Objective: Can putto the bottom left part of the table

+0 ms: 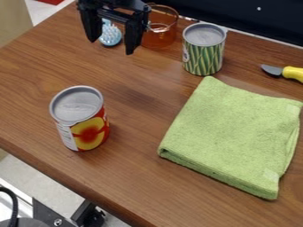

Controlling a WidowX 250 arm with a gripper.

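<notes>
One wooden worktop (136, 175) with a brown grain runs at a slant across the view, and two cans stand upright on it, well apart. The first is a metal can with a red and yellow label (89, 133) and a grey lid; it stands on the left part of the worktop, near its lower left edge. The second is a metal can with a green striped label (203, 57), also grey on top, standing toward the back, right of centre.

One black two-finger claw (110, 47) hangs down over the back left part of the worktop. It is released: its two fingers are spread apart, with nothing gripped between them. Both cans are apart from it.

Seen in the gap between the fingers is one light blue and white object with a bumpy surface (110, 36). Just beside it is one see-through amber cup (158, 34), partly behind the claw and to the left of the green striped can.

One folded light green cloth (234, 133) lies flat over the right part of the worktop, its top corner just in front of the green striped can. Behind the cloth, at the right edge of the view, lies one knife with a yellow handle and a grey blade (293, 74), the handle end cut off.
</notes>
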